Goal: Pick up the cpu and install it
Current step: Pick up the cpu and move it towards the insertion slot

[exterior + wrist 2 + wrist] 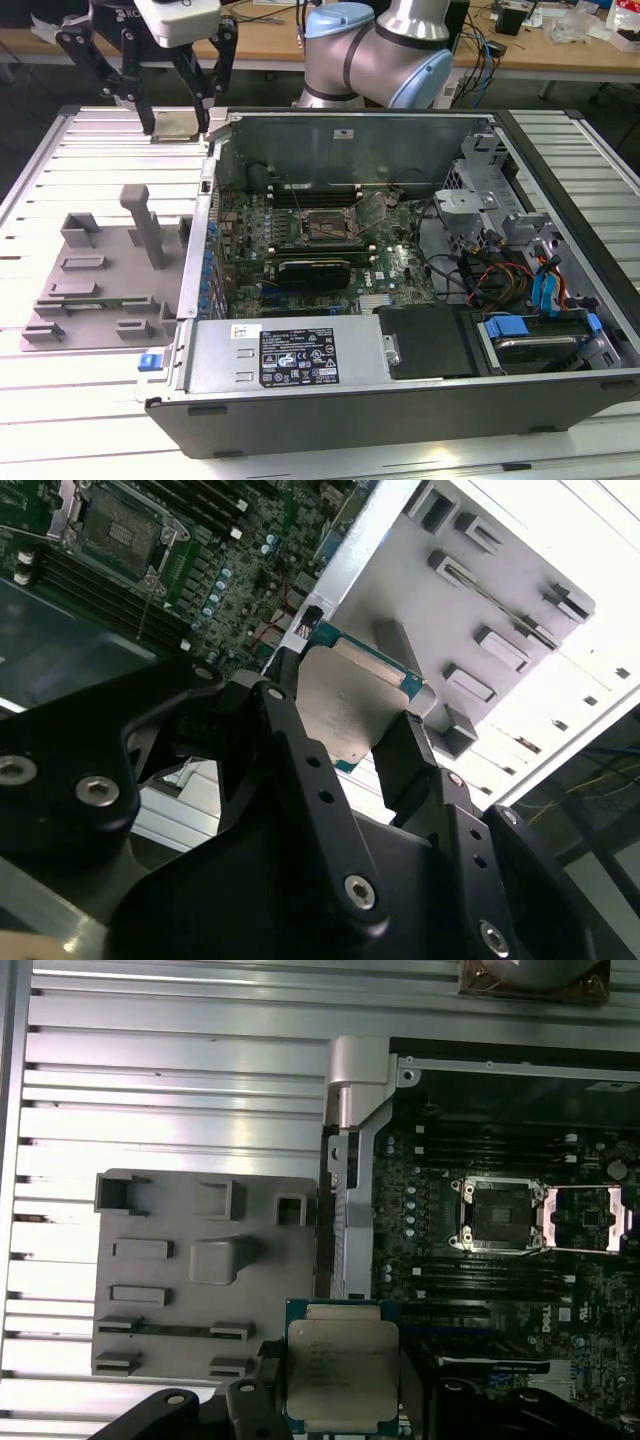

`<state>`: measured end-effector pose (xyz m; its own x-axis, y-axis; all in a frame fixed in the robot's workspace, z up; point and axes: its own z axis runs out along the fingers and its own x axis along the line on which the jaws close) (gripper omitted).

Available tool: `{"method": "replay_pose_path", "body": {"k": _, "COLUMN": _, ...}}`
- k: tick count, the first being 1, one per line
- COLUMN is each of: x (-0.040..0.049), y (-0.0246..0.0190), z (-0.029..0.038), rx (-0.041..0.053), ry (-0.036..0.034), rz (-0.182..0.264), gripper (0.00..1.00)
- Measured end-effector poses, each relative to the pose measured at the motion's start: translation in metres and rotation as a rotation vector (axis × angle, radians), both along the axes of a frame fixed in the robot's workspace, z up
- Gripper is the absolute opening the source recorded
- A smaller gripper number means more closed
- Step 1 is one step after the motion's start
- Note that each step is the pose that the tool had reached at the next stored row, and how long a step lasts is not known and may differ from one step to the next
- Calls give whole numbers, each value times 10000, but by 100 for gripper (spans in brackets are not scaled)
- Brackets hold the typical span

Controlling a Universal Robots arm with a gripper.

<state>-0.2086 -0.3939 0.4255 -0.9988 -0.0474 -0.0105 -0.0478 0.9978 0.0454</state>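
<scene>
Cpu [342,1372]: small flat square with a dull silver metal lid, faintly marked, and a thin blue-green board rim showing round it. It is pinched by two opposite edges between my fingers [408,752] and lifted off everything, lid side towards both wrist views. In the exterior view it hangs roughly level over the slatted table [100,150], near the table's far edge, just off the far corner of the open computer case [350,410] on the exterior view's left.
</scene>
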Motion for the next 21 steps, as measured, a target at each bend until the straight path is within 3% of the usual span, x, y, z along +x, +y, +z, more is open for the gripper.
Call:
{"method": "replay_pose_path", "body": {"k": 5, "x": 85, "y": 0, "z": 0, "rx": 0, "ry": 0, "rz": 1, "gripper": 55}}
{"method": "replay_pose_path", "body": {"k": 21, "x": 613, "y": 0, "z": 0, "rx": 0, "ry": 0, "rz": 1, "gripper": 55}}
